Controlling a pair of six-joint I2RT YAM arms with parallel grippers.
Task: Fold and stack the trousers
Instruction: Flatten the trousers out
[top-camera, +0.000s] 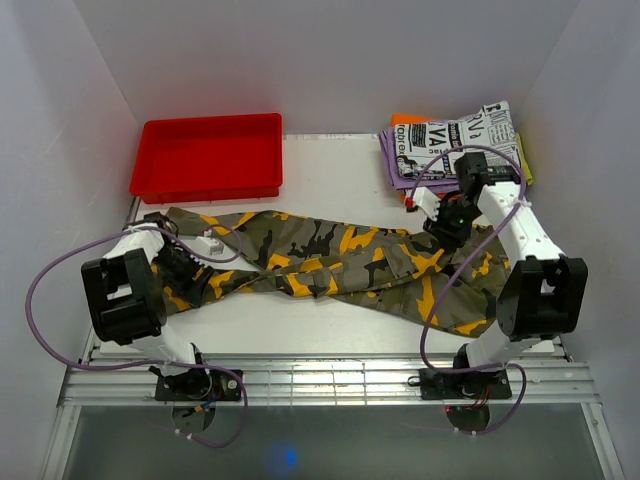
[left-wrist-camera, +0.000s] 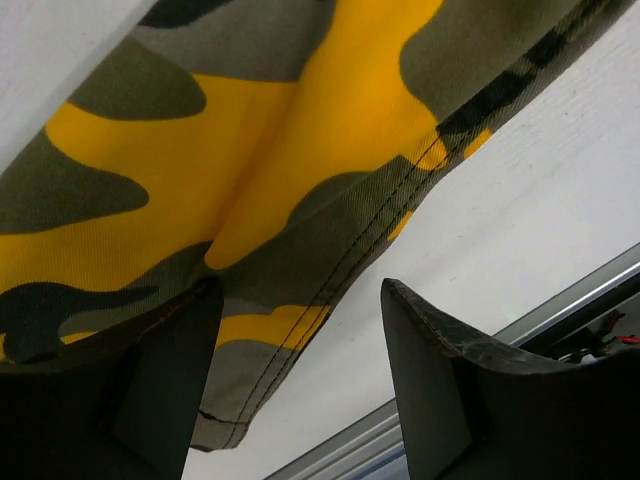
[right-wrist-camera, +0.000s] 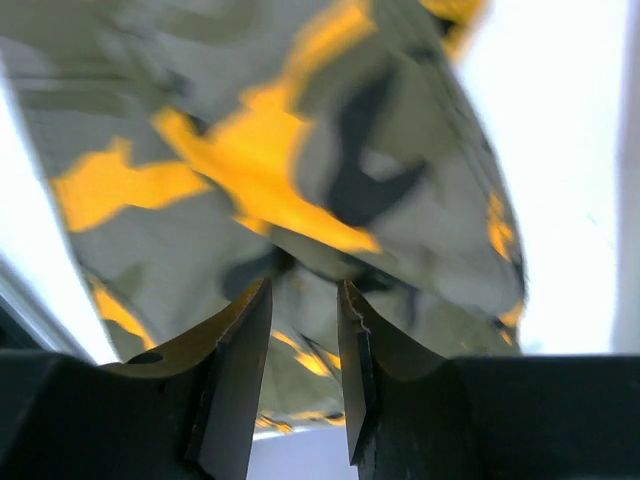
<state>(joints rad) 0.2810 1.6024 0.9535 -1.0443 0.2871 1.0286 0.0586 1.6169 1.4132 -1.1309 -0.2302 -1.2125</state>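
Observation:
The camouflage trousers (top-camera: 330, 260) lie spread across the white table, legs crossing toward the left, waist at the right. My left gripper (top-camera: 192, 268) sits low at the left leg end. In the left wrist view it (left-wrist-camera: 300, 290) is open; the hem of the trousers (left-wrist-camera: 250, 150) reaches in between the fingers. My right gripper (top-camera: 440, 225) is over the waist end. In the right wrist view its jaws (right-wrist-camera: 304, 290) stand narrow with the trousers (right-wrist-camera: 280, 150) beyond the tips.
A red tray (top-camera: 210, 160) stands at the back left. A stack of folded garments (top-camera: 455, 145), newspaper print on top of purple and orange, sits at the back right, just behind the right wrist. A metal rail (top-camera: 320, 385) runs along the near edge. White walls close in three sides.

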